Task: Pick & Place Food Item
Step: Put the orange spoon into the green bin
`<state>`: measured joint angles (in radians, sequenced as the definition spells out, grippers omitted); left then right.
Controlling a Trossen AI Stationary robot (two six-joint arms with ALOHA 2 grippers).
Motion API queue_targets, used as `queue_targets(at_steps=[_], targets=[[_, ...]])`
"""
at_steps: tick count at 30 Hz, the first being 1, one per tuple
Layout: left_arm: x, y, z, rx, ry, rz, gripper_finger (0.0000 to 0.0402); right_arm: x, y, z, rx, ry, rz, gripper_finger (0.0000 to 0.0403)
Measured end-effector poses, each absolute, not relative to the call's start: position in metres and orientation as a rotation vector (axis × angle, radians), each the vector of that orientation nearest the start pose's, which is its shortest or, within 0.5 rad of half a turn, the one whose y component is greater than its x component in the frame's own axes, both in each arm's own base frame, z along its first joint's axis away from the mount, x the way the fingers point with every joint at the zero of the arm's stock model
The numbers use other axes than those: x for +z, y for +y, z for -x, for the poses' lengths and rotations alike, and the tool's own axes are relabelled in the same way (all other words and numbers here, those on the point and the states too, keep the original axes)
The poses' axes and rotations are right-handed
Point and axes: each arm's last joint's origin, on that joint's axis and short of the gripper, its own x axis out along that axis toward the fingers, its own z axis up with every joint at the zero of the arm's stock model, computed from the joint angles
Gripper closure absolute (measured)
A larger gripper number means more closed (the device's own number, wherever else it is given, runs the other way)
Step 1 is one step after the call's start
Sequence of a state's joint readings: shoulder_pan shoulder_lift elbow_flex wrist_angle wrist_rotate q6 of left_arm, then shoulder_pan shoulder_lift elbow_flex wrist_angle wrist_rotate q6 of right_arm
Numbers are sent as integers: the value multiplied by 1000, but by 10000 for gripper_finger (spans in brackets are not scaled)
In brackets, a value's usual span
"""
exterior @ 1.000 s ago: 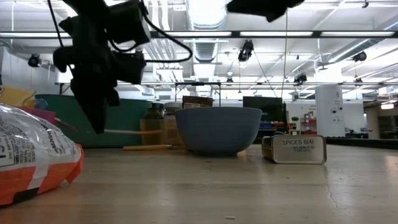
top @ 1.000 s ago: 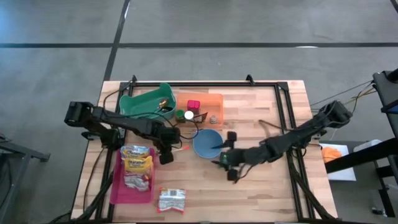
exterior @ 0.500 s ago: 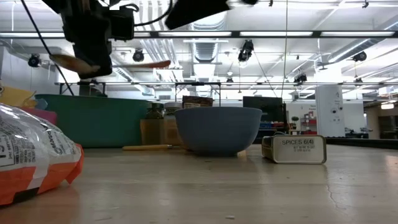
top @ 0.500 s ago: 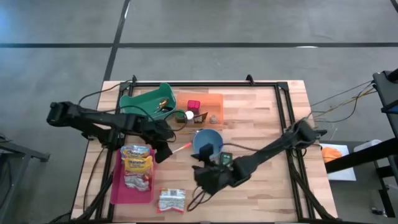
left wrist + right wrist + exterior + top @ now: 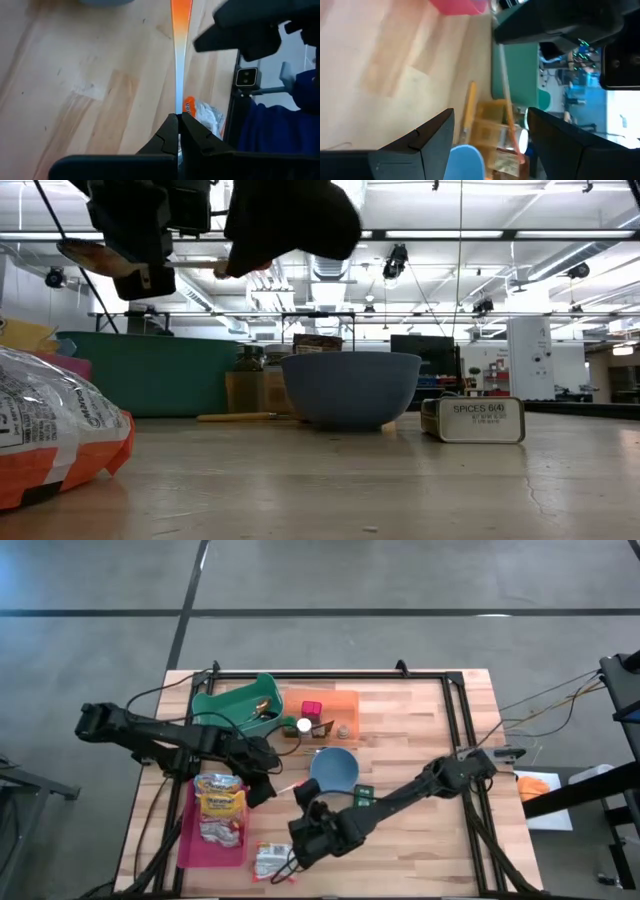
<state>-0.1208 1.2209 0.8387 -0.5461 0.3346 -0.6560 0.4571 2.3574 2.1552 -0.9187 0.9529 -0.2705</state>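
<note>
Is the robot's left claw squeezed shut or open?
Shut. In its own wrist view the left gripper has both fingers pressed together on the thin orange stick, which pokes straight out between them.

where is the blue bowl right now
In the high view the blue bowl sits mid-table, just in front of the orange bin, with the small tin beside it.
</note>
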Motion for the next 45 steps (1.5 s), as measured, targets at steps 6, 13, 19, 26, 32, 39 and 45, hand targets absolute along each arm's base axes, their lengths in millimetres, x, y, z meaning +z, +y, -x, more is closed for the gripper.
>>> queue_targets(at_steps=[6, 13, 19, 26, 32, 39, 45], targets=[[240, -41, -233, -126, 1043, 696, 401, 225, 188, -461, -362, 944, 986, 154], [242, -43, -235, -163, 1019, 703, 401, 225, 180, -464, -367, 955, 992, 157], [243, -43, -236, -176, 1015, 707, 401, 225, 177, -465, -371, 957, 991, 231], [243, -44, -236, -194, 1011, 712, 401, 225, 176, -466, -357, 969, 1013, 379], [245, -45, -237, -233, 1007, 725, 401, 223, 177, -465, -320, 975, 993, 394], [245, -45, -237, -251, 1002, 730, 401, 223, 178, -466, -327, 965, 947, 395], [251, -46, -241, -282, 941, 721, 386, 224, 179, -467, -282, 959, 893, 396]])
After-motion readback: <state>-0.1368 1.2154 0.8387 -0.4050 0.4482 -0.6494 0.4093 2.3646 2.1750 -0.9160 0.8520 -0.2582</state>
